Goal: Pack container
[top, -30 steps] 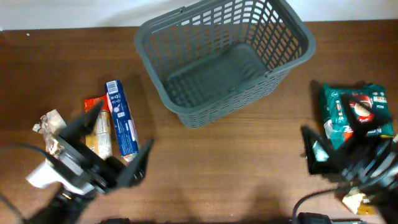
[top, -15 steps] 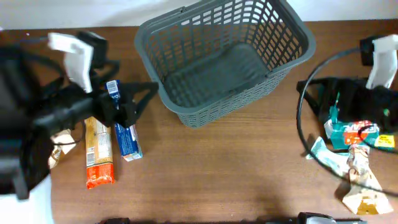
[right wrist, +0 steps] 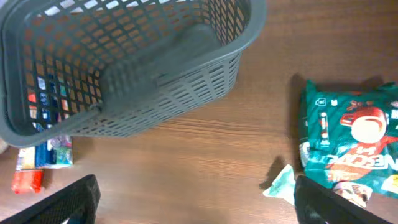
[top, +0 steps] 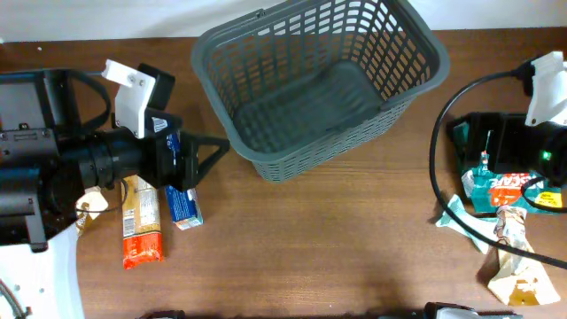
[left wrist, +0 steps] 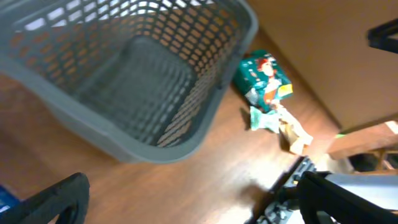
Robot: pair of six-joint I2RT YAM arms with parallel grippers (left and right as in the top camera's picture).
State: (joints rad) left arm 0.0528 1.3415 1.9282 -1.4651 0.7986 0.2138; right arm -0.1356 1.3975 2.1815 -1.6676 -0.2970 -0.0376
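The dark grey lattice container [top: 301,155] stands tilted at the back middle of the table and holds nothing. It also shows in the left wrist view [left wrist: 155,151] and the right wrist view [right wrist: 174,93]. My left gripper [top: 202,156] is open and empty, hovering left of the container above a blue snack packet [top: 182,202]. An orange packet [top: 140,223] lies beside the blue one. My right gripper [right wrist: 199,202] is open and empty, above the table left of a green snack packet [right wrist: 348,134], which also shows from overhead [top: 498,188].
Crumpled pale wrappers [top: 512,259] lie in front of the green packet at the right. A small wrapper [top: 87,206] lies under the left arm. A black cable [top: 438,168] loops from the right arm.
Both arms have moved back, away from the table's front edge. The left gripper has since edged right toward the container. The packets still show partly covered from overhead.
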